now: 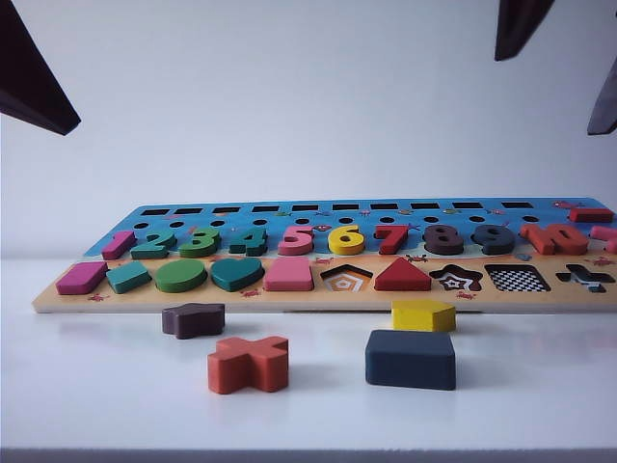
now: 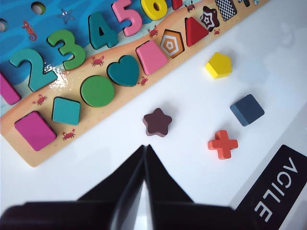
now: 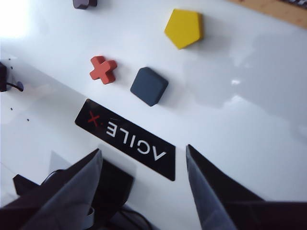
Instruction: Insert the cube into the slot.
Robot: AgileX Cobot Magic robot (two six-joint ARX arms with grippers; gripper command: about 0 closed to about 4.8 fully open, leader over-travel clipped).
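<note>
Both grippers aloft, cube (image 3: 149, 86) on table well ahead of right gripper (image 3: 144, 179), jaws wide, left gripper (image 2: 145, 165) jaws closed, empty.

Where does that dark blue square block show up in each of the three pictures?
Exterior view: the cube lies on the white table, front right, before the puzzle board.
Left wrist view: the cube lies between the yellow pentagon and the red cross.
Right wrist view: the cube lies near the middle.
Shared landmark: the red cross beside it in every view.
</note>
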